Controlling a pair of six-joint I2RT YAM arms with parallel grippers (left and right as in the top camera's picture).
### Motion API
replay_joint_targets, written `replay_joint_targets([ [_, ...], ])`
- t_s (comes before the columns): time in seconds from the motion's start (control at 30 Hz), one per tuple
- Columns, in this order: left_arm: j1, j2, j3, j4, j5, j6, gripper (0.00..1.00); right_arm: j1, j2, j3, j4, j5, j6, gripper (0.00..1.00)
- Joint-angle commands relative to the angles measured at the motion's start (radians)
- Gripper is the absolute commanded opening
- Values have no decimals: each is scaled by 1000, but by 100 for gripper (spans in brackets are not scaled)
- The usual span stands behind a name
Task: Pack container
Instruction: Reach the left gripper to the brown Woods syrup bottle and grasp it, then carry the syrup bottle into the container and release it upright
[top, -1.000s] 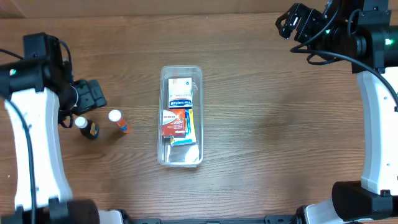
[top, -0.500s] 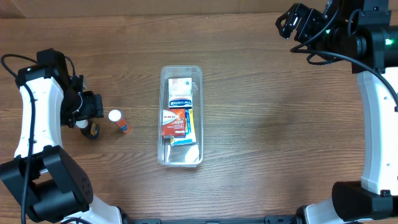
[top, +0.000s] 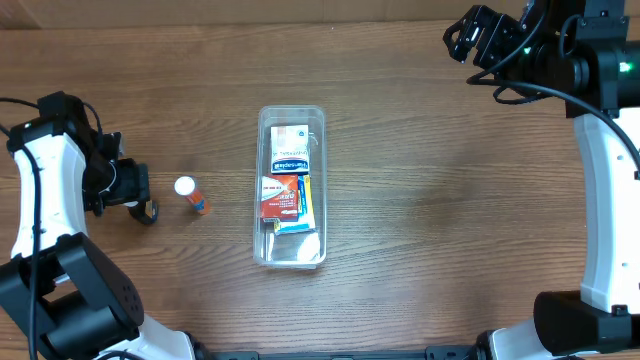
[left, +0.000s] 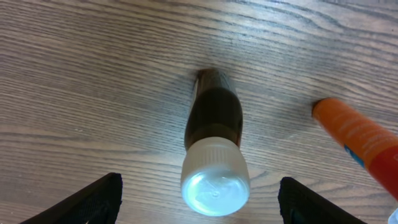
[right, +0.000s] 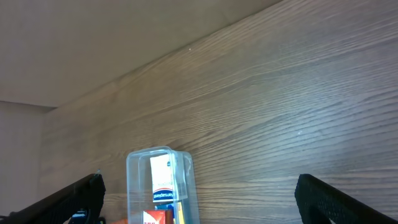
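Note:
The container (top: 292, 252), a long clear plastic bin, lies mid-table holding a white box (top: 290, 148), a red box (top: 281, 197) and a blue-yellow pack. It also shows in the right wrist view (right: 137, 165). A small dark bottle (left: 213, 118) with a white cap stands upright on the table. My left gripper (left: 202, 208) is open just above it, one finger on either side of the cap, not touching. In the overhead view the left gripper (top: 128, 188) hides the cap. My right gripper (top: 468, 35) is open and empty, high at the far right.
An orange tube with a white cap (top: 188, 194) stands just right of the dark bottle, and its orange body shows in the left wrist view (left: 360, 138). Bare wood lies between the tube and the container, and to the container's right.
My left gripper has moved toward the front left and now sits over the dark bottle, covering its white cap in the overhead view. The right arm has not moved.

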Motion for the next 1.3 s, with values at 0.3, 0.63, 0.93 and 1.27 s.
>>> replay_joint_targets([
  [0.3,7,-2,-83,116,81,44,41,-6,-11,8,5,-8,3,100],
  [0.63,-8,-3,414,-292,136,-203,9,-6,-11,9,5,-8,3,100],
  [0.93,-449,-14,801,-380,206,-469,4,-6,-11,9,5,-8,3,100],
  [1.27,-862,166,481,-27,80,-565,4,-6,-11,9,5,-8,3,100],
])
